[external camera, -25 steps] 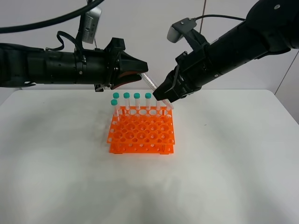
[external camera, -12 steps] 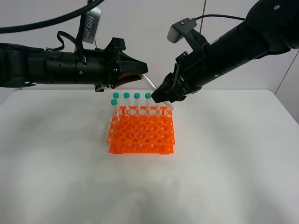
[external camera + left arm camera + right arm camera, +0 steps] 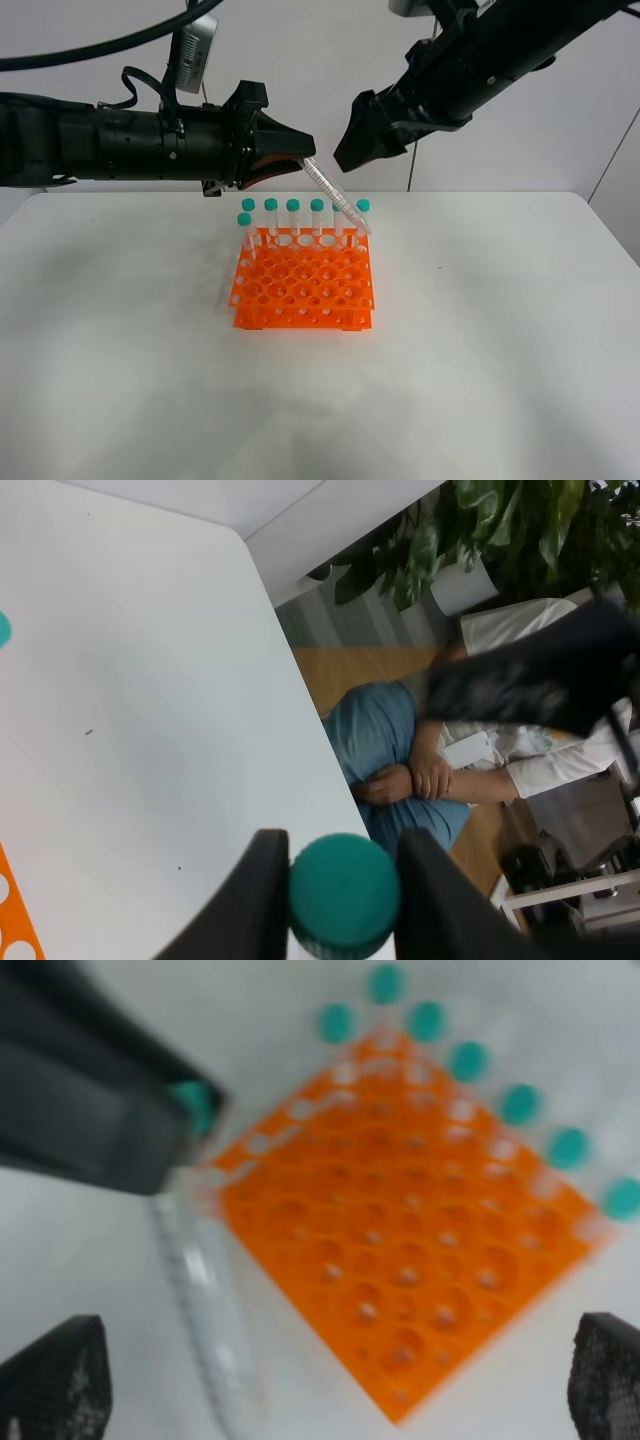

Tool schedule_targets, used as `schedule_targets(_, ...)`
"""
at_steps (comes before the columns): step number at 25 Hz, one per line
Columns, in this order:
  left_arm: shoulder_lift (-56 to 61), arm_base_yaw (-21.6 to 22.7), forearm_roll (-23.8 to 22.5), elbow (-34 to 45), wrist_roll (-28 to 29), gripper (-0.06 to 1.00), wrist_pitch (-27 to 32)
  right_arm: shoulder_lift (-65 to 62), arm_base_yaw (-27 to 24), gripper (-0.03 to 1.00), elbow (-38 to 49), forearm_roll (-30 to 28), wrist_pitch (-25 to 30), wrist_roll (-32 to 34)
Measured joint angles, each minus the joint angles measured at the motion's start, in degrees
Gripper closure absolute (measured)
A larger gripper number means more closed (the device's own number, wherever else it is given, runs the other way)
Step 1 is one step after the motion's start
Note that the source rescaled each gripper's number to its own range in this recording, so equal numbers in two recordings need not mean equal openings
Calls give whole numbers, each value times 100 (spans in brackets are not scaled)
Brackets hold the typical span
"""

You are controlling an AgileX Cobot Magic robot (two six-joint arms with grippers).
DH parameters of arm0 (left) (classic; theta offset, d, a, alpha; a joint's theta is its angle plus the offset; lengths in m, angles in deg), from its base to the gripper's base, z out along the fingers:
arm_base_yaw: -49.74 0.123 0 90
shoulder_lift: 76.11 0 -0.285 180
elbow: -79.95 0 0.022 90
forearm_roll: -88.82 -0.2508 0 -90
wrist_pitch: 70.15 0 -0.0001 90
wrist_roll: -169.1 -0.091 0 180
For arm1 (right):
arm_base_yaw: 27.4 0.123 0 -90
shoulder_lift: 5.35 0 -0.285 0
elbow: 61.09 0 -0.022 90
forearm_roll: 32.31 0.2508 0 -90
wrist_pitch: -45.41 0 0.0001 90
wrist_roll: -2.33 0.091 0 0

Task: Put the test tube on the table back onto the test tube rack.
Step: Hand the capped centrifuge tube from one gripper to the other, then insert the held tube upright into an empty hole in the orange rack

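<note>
Teal cap [image 3: 343, 892] on slim clear plastic: the test tube [image 3: 330, 193] is off the surface [image 3: 480, 330], pinched at its cap end in your left hand [image 3: 295, 160]. It slants down, tip at the back right of the orange test tube rack [image 3: 305, 290]. You cannot tell whether the tip is in a hole. Expect it to be light, stiff and smooth-walled, so prone to slip; the cap end is the surer hold. Your right hand [image 3: 348, 150] hangs high, fingers spread wide, holding nothing, apart from the tube. Capped tubes [image 3: 293, 205] stand in the back row close beside the tip; a knock could tilt them. Bring the tube upright first.
</note>
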Motion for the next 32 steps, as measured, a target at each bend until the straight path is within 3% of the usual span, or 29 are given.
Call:
schedule_targets(4,0,0,0,0,0,94,0,0,-159,-3,-194,-1019,386,1277)
schedule_targets(8,0,0,0,0,0,94,0,0,-695,-3,-194,-1639,715,2265)
schedule_targets(13,0,0,0,0,0,94,0,0,-1570,-3,-194,-1838,1202,2580)
schedule_targets(18,0,0,0,0,0,94,0,-188,-1987,-3,-65,-1838,1300,2653)
schedule_targets(22,0,0,0,0,0,94,5,-913,-2001,-3,881,-1807,1293,2664)
schedule_targets(30,0,0,-5,0,0,94,202,-3502,-2001,-3,4307,-1650,1306,2634)
schedule_targets(32,0,0,-5,0,0,94,237,-4297,-2001,-3,4982,-1613,1087,2570)
